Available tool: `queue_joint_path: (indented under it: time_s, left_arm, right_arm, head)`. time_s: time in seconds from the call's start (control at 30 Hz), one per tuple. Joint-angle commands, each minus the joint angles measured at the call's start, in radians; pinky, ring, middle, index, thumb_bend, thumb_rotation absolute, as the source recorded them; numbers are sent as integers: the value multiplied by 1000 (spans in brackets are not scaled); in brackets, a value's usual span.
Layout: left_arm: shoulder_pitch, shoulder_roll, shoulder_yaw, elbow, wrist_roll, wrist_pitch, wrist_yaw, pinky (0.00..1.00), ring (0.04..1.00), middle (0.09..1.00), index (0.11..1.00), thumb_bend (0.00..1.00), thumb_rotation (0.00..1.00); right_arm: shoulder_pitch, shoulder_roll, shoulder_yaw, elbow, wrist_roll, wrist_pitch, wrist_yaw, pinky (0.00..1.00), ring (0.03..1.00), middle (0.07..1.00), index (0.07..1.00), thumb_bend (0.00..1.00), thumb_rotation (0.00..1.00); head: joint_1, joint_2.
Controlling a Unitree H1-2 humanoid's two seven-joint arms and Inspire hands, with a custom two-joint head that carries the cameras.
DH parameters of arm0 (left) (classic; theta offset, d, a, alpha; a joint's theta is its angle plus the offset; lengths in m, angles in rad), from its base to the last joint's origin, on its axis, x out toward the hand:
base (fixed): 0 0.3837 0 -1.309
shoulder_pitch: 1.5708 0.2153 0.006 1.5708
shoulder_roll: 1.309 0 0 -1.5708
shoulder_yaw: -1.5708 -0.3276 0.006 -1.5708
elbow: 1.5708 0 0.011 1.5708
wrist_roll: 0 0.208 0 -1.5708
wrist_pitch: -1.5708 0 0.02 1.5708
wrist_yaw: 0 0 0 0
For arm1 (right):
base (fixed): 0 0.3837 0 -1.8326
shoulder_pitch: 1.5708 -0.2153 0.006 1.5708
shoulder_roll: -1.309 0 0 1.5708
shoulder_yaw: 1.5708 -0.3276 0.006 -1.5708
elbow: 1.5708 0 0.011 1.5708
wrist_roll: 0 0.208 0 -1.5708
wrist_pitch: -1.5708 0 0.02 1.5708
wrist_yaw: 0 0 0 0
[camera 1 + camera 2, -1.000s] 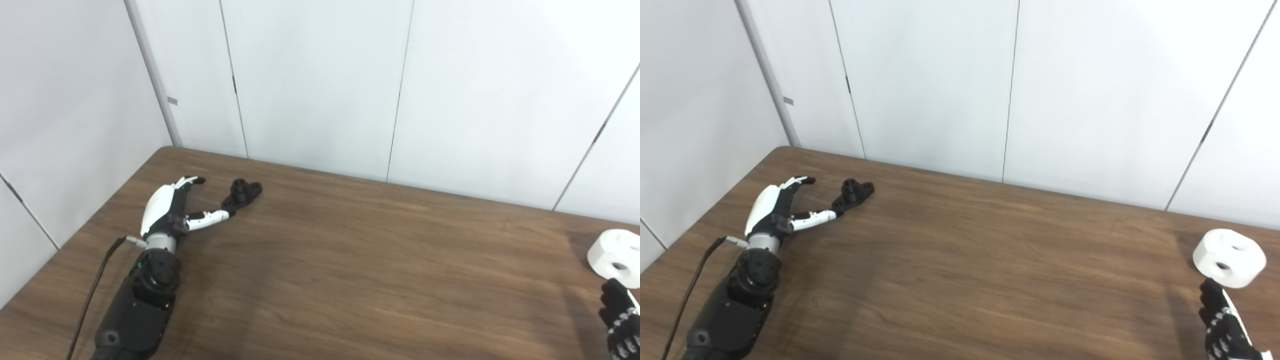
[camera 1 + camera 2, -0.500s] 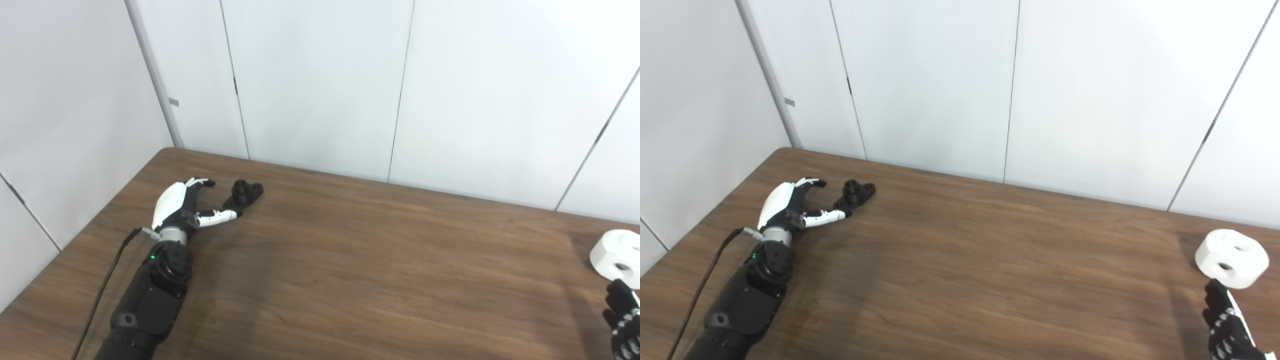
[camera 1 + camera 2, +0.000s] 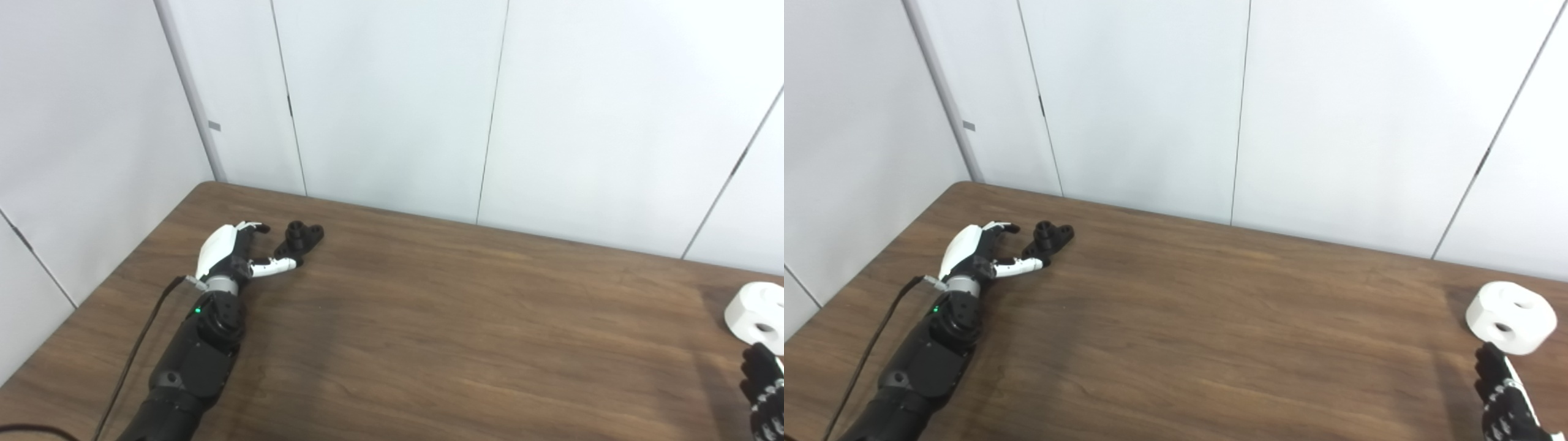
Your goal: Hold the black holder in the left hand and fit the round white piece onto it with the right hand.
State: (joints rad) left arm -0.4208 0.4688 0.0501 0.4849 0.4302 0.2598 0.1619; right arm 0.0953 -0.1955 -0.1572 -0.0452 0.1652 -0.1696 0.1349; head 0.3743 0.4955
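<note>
My left hand (image 3: 236,254) has slid to the right across the table (image 3: 429,318) over the last second, closing most of the gap to the black holder (image 3: 300,239), which lies flat near the far left corner and has not moved. The hand is spread and holds nothing; the thumb reaches out along the near side of the holder, with its tip at or just short of the holder's near end, while the fingers (image 3: 254,228) curve round just beside its left side. Whether the thumb tip already touches, I cannot tell from either view. So the reach is nearly done, but the grasp is not: I judge that the next thing is to bring the fingers round the holder and close on it. My right hand (image 3: 1503,398) has barely stirred; it sits at the bottom right edge, mostly cut off, its dark fingertips just beside the near side of the round white piece (image 3: 1511,316), which rests on the table by the right edge. Too little of that hand shows for me to say whether it is spread or closed. Neither part is lifted, so the fitting has not begun.
</note>
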Motion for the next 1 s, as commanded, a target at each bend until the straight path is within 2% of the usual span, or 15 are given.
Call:
queue_joint_path:
  time_s: [0.0, 0.33, 0.73, 0.97]
  left_arm:
    - [-52, 14, -7, 3, 1, -21, 19, 1000, 1000, 951, 818, 878, 372]
    - [-71, 10, -34, 30, -3, -33, 31, 1000, 1000, 945, 807, 863, 359]
    - [-58, -3, -43, 32, -3, -21, 44, 1000, 1000, 945, 802, 872, 345]
    - [-53, 2, -49, 42, 0, -24, 56, 1000, 998, 938, 781, 859, 315]
  right_arm:
    - [82, 37, 16, 81, 4, -5, -2, 1000, 980, 953, 939, 887, 1000]
    - [87, 43, 13, 72, 15, 5, -4, 988, 964, 934, 925, 870, 1000]
    - [85, 40, 18, 74, 9, -4, 1, 1000, 982, 951, 945, 855, 1000]
    - [87, 44, 17, 65, 9, 12, -6, 1000, 997, 966, 961, 851, 1000]
  head:
    - [-1, 1]
    - [-5, 4]
    - [-5, 9]
    - [-5, 9]
